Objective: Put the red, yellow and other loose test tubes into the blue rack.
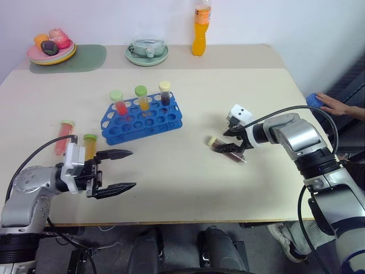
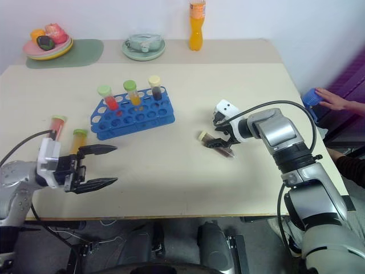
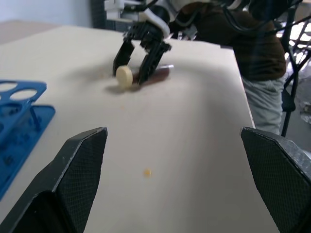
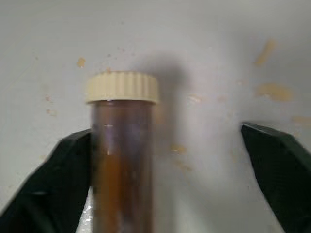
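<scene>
Brown tube [image 1: 223,148] flat on table [image 1: 188,188] between spread right end effector [image 1: 232,144] fingers; left end effector [image 1: 117,171] spread, empty.

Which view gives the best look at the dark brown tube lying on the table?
The right wrist view: the brown tube with its cream cap sits close up between the open right gripper fingers. Both eye views show it small, partly behind that gripper; the left wrist view shows mostly its cap.
</scene>
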